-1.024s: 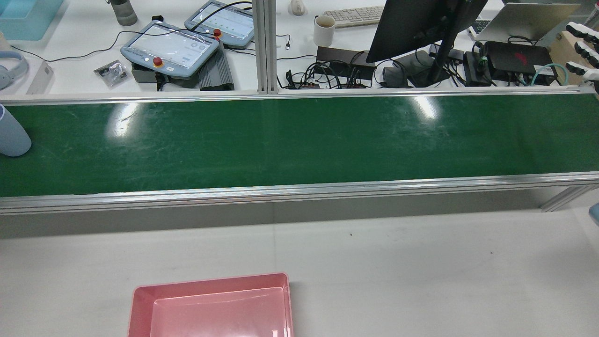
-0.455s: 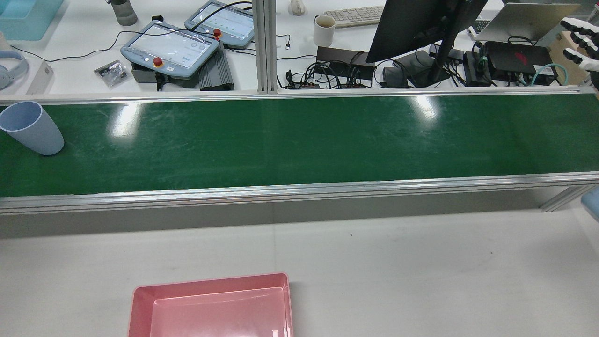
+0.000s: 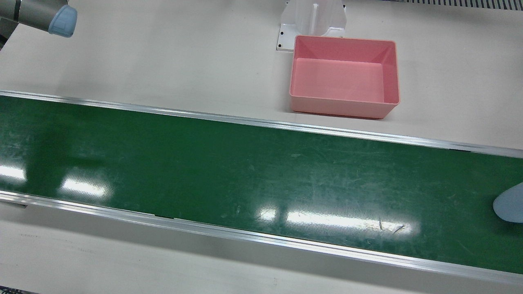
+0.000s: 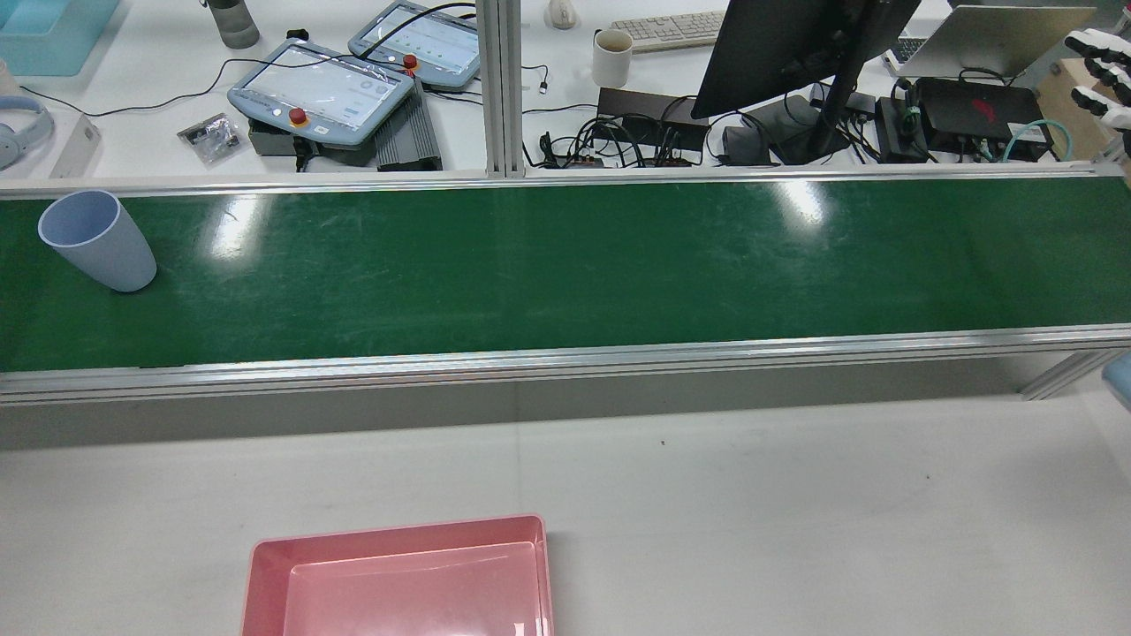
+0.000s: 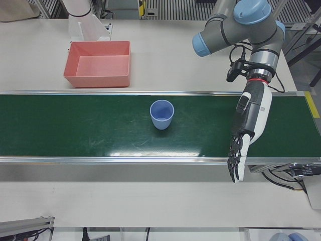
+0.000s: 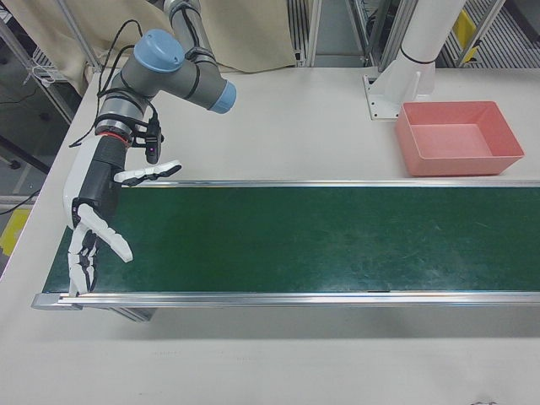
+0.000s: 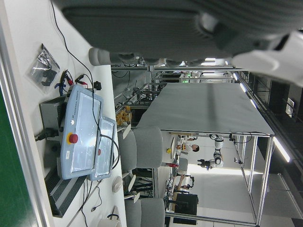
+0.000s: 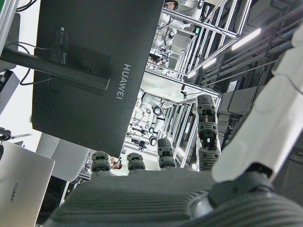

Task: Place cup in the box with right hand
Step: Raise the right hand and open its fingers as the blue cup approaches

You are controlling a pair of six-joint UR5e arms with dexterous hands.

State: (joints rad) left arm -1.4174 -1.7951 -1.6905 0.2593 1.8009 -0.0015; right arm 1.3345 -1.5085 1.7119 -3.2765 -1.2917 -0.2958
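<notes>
A light blue cup (image 4: 97,240) stands upright on the green belt (image 4: 565,256), near its left end in the rear view. It also shows in the left-front view (image 5: 162,114) and at the right edge of the front view (image 3: 508,208). The pink box (image 4: 398,528) sits empty on the white table (image 3: 339,107), also seen in the right-front view (image 6: 460,164). My right hand (image 6: 91,207) is open with fingers spread over the far end of the belt, a long way from the cup; its fingertips (image 4: 1100,71) show at the rear view's right edge. My left hand (image 5: 246,128) is open and empty over the belt, beside the cup.
Behind the belt are teach pendants (image 4: 322,88), a monitor (image 4: 795,44), a white mug (image 4: 611,57) and cables. An arm pedestal (image 3: 312,18) stands just behind the box. The right arm's blue elbow cap (image 3: 62,21) hangs over the table.
The cup has travelled along the belt from the rear view's left edge further into view. My right hand's fingertips have shifted slightly at the right edge.
</notes>
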